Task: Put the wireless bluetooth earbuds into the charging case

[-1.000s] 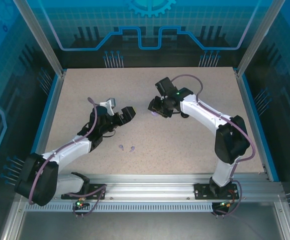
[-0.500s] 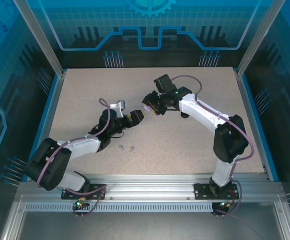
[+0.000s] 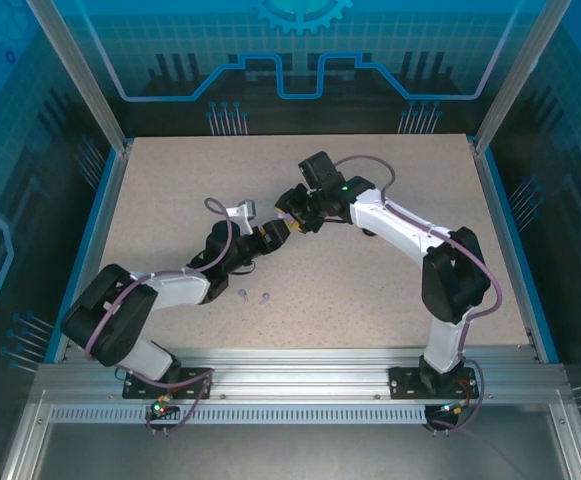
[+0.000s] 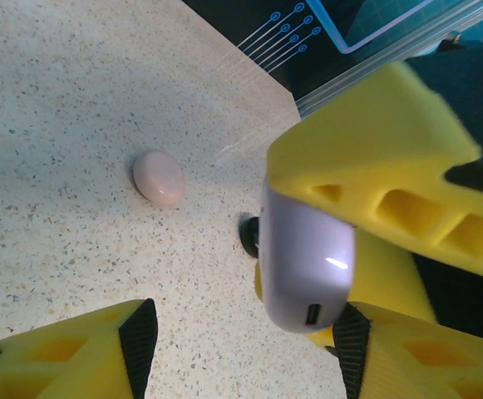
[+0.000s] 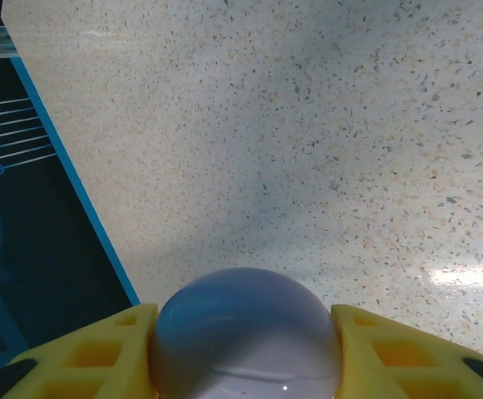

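A: Bench entry. Largest thing first?
B: Speckled table [image 3: 390, 290] with a blue edge. The left arm [image 3: 170, 290] stretches from its near corner toward the middle. The right arm [image 3: 410, 235] bends in from the right side. Their ends sit just beside each other near the table's centre.

A: Right gripper?
B: The right gripper [image 5: 245, 328] is clamped on the lilac case [image 4: 306, 258], one yellow finger on each side of its rounded body. The case is held clear of the table. A faint seam runs across it, with no gap visible there.

A: Left gripper?
B: The left gripper [image 4: 241, 337] is at a middling gap, with bare table showing between its fingers and nothing pinched. The port end of the lilac case hangs just beside one black-tipped finger [image 4: 351, 345]. Touching or not: cannot tell.

A: Other cases?
B: A pink case [image 4: 159, 177] lies on the table beyond the left fingers, apart from them, and looks shut. A dark rounded thing [image 4: 248, 236] peeks from behind the lilac case, too hidden to name.

A: Earbuds?
B: Two lilac earbuds [image 3: 242, 294], [image 3: 264, 298] lie loose on the table just beside each other. They are near the left arm, on its near side, apart from both grippers and the lilac case.
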`<act>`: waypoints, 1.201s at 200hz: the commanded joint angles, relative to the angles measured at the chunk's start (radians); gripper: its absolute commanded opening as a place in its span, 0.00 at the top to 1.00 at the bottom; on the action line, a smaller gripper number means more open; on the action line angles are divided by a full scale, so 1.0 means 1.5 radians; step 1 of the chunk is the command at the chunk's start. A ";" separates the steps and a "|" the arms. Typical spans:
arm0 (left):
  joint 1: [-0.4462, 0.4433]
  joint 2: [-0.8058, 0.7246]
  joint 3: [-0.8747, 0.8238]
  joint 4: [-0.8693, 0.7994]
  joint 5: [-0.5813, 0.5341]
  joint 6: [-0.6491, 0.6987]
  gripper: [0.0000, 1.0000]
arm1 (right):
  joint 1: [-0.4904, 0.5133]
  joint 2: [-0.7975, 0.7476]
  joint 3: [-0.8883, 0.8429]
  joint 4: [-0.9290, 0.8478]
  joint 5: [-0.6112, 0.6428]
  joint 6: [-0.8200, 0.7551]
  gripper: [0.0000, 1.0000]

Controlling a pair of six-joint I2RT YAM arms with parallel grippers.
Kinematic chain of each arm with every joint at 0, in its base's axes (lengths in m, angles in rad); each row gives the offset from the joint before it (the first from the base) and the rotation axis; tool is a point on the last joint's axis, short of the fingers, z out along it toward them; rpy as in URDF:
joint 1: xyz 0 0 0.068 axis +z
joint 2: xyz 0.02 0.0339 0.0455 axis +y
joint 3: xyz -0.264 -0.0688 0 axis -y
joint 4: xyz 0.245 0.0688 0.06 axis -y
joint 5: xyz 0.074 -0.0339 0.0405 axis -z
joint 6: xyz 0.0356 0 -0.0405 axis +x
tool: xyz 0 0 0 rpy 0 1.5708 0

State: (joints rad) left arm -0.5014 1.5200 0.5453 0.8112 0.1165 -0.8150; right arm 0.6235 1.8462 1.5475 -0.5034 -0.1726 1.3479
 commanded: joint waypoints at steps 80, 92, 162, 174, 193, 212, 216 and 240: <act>-0.015 0.037 0.024 0.082 -0.067 -0.010 0.47 | 0.002 0.019 0.022 0.001 -0.038 0.004 0.63; -0.015 0.038 0.027 0.083 -0.073 -0.011 0.48 | 0.001 0.020 0.022 0.001 -0.042 0.003 0.63; -0.015 0.050 0.038 0.089 -0.089 -0.011 0.59 | -0.004 0.020 0.013 0.006 -0.049 0.000 0.63; -0.014 0.054 0.039 0.090 -0.091 -0.012 0.63 | -0.005 0.020 0.011 0.007 -0.050 0.000 0.63; -0.015 0.055 0.039 0.091 -0.095 -0.015 0.68 | -0.007 0.019 0.010 0.007 -0.052 -0.001 0.63; -0.015 0.055 0.039 0.092 -0.100 -0.015 0.77 | -0.008 0.017 0.008 0.007 -0.054 -0.002 0.63; -0.015 0.055 0.039 0.091 -0.101 -0.016 0.77 | -0.009 0.016 0.006 0.007 -0.053 -0.002 0.63; -0.015 0.056 0.038 0.093 -0.100 -0.019 0.86 | -0.012 0.016 0.005 0.009 -0.054 -0.002 0.63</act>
State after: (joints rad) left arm -0.5278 1.5906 0.5819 0.9260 0.0181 -0.8360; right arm 0.6144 1.8660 1.5520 -0.4847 -0.2180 1.3540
